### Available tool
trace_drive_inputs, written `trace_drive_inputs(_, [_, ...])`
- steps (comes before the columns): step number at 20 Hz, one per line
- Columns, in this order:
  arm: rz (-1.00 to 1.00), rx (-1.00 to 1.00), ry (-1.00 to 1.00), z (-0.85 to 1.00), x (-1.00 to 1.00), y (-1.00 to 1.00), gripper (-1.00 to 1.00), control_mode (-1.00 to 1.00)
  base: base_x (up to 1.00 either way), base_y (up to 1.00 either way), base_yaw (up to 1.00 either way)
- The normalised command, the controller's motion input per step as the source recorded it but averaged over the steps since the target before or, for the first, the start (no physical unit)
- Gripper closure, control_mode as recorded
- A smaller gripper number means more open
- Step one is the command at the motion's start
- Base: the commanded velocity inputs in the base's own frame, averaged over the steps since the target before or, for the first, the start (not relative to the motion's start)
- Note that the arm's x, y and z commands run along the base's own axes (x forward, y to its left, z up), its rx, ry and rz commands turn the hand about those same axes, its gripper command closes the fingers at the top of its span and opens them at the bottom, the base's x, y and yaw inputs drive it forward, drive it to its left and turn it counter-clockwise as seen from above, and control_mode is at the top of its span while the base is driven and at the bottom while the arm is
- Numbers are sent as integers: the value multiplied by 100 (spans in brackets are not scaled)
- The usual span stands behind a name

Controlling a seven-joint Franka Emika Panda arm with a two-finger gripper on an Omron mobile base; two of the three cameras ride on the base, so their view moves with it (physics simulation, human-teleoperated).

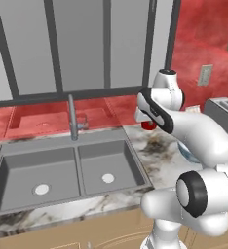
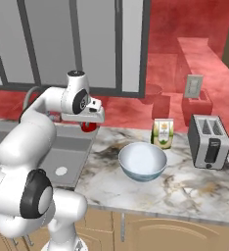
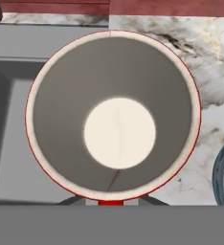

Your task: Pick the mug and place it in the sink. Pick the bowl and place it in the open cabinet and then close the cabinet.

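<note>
Glossy red cylindrical mug (image 3: 113,115) is held upright in the fingers, carried just right of the wide grey double-basin sink (image 1: 67,168).

Glossy red mug (image 2: 89,127); veined marble counter (image 2: 185,188); matt grey sink (image 1: 62,175).

Bright even rendered light, soft shadows, slightly blurry

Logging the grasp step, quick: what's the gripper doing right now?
Gripper: closed on the mug, held above the counter edge beside the sink.
</note>
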Motion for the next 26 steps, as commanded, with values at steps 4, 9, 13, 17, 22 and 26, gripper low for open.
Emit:
trace_drive_inputs(4, [0,0,0,0,0,0,100,100,35,35,25])
trace_drive_inputs(9, [0,0,0,0,0,0,100,100,41,7,24])
trace_drive_inputs(13, [0,0,0,0,0,0,100,100,42,15,9])
trace_drive_inputs(17, [0,0,0,-2,14,6,100,-100,20,9,1])
trace_drive_inputs(22, [0,0,1,-14,9,27,100,-100,0,0,0])
trace_drive_inputs(26, [1,0,2,-16,0,29,100,-100,0,0,0])
